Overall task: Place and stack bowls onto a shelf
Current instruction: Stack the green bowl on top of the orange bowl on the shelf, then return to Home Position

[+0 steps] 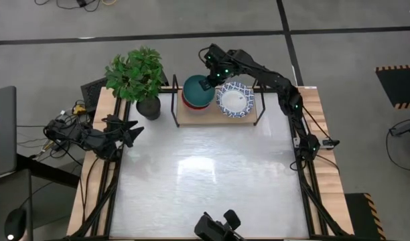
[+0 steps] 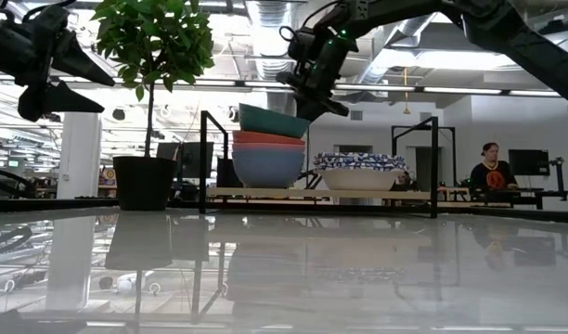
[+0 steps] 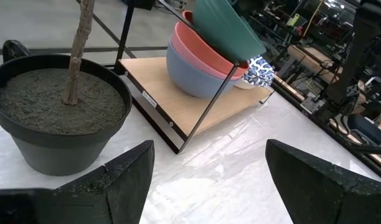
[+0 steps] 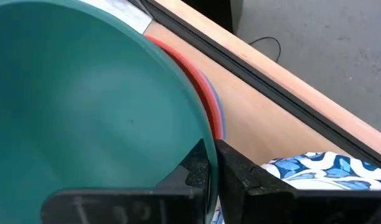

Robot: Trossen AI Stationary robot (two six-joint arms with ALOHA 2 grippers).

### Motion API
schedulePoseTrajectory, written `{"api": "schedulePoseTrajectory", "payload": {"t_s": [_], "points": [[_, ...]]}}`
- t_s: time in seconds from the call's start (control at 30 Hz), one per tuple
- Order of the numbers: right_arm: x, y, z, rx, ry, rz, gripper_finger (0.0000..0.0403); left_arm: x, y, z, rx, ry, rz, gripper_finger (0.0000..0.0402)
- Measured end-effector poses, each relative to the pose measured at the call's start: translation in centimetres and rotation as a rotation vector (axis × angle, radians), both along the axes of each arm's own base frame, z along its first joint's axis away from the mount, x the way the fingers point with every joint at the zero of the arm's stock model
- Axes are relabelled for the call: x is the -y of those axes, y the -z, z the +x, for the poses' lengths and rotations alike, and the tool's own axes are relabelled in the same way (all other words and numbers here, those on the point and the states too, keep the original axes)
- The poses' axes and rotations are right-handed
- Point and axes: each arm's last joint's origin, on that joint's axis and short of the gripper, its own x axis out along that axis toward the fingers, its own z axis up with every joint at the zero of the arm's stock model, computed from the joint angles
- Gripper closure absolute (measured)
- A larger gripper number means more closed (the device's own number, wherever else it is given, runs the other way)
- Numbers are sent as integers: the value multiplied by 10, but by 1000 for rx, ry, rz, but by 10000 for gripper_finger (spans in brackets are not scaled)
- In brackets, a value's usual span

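A teal bowl sits tilted on top of a red bowl, which is nested in a blue bowl on the left part of the shelf. A white bowl with a blue patterned rim rests on the plank to their right. My right gripper is above the stack, shut on the teal bowl. My left gripper hovers open by the table's left edge, next to the plant pot. My right gripper pinches the teal bowl's rim on its right side, with one finger inside the bowl and the other finger outside. The fingers come from above, pointing down. The bowl is tilted, its underside lying in the red bowl.
A dark pot with a leafy plant stands left of the shelf, close to my left gripper. The shelf's black wire end frames rise at both ends. The wide pale tabletop stretches toward the near edge. A person sits in the room behind.
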Motion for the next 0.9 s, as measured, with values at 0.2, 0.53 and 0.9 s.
{"api": "schedulePoseTrajectory", "payload": {"t_s": [0.2, 0.53, 0.9], "points": [[-1, 14, 11, -17, -76, -11, 360, 0, 0, 0, 0, 0, 0, 109], [-4, 18, 17, -18, -124, -32, 320, 0, 0, 0, 0, 1, 0, 109], [1, 4, 12, 13, -111, -55, 223, 0, 0, 0, 0, 1, -1, 109]]}}
